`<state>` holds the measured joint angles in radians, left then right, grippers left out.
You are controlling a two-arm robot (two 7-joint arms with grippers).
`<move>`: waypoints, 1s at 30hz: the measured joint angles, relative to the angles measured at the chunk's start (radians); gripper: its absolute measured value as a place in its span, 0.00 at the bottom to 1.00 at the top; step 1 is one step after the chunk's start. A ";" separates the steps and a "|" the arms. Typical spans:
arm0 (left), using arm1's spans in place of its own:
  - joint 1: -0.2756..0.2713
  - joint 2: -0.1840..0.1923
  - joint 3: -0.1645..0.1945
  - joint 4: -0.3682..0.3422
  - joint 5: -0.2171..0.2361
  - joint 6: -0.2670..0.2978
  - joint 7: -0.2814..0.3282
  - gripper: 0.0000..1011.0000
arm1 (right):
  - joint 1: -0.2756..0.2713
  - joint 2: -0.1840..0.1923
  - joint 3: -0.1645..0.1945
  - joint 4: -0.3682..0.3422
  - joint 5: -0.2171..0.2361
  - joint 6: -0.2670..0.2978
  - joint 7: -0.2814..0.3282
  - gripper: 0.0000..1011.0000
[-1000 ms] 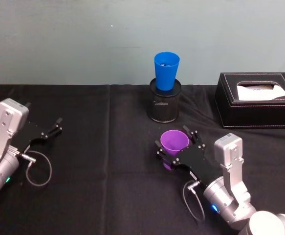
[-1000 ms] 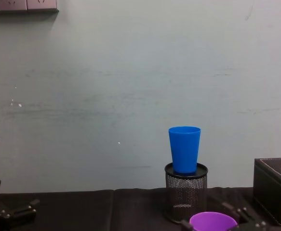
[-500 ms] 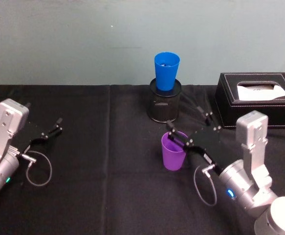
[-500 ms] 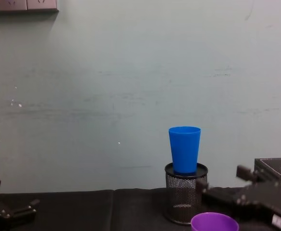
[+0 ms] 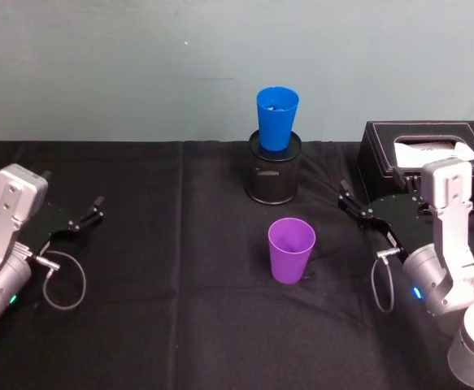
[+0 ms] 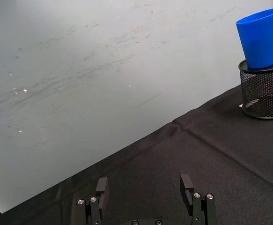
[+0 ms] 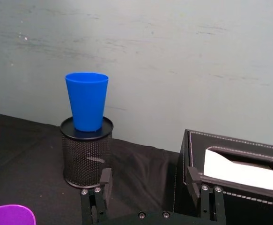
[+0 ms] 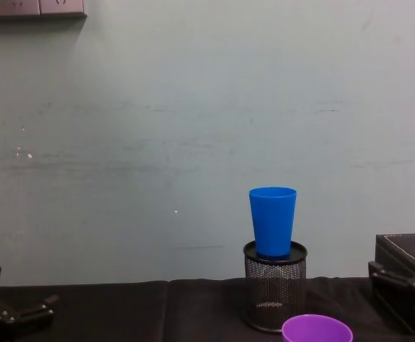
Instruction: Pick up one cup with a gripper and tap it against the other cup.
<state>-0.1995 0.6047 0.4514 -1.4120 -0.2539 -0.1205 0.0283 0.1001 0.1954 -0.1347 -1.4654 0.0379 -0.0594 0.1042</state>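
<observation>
Purple cup (image 5: 291,249) released upright, right pincer (image 5: 358,210) withdrawn, open.

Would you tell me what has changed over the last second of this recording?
The right gripper let go of the purple cup, leaving it upright on the black cloth, and drew back to the robot's right, open, towards the tissue box. The blue cup on the mesh pot and the left gripper stayed put.

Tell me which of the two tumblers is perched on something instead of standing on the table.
The blue cup. Its base sits on top of the black mesh pen pot, while the purple cup stands straight on the black tablecloth.
</observation>
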 joint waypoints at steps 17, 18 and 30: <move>0.000 0.000 0.000 0.000 0.000 0.000 0.000 0.99 | 0.005 -0.014 0.008 0.037 0.003 -0.030 0.021 0.99; 0.000 0.000 0.000 0.000 0.000 0.000 0.000 0.99 | 0.005 -0.013 0.007 0.037 0.002 -0.030 0.021 0.99; 0.000 0.000 0.000 0.000 0.000 0.000 0.000 0.99 | 0.004 -0.012 0.006 0.034 0.002 -0.028 0.018 0.99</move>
<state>-0.1995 0.6047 0.4514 -1.4120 -0.2539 -0.1205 0.0283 0.1037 0.1829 -0.1286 -1.4317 0.0398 -0.0875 0.1223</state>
